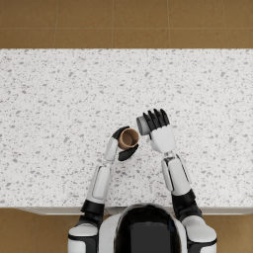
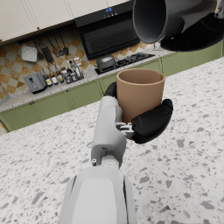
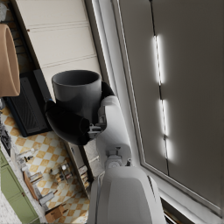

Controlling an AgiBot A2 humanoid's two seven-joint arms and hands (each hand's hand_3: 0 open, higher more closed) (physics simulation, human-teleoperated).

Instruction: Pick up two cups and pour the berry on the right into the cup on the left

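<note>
My left hand [image 1: 123,144] grips a brown cup [image 1: 129,138], held upright above the speckled counter [image 1: 59,99]; in the left wrist view the brown cup [image 2: 140,94] stands in that left hand [image 2: 146,122]. My right hand [image 1: 158,126] holds a grey cup [image 1: 143,125] tipped on its side, its mouth facing the brown cup. The grey cup [image 2: 164,19] hangs just above and beyond the brown cup's rim. In the right wrist view the grey cup [image 3: 78,94] sits in my right hand [image 3: 72,122], with the brown cup [image 3: 8,61] at the edge. No berry shows in any view.
The white speckled counter fills the middle of the head view, with brown floor [image 1: 123,22] past its far edge. A black stove hood [image 2: 109,30], green cabinets [image 2: 57,105] and utensils [image 2: 52,65] line the background wall.
</note>
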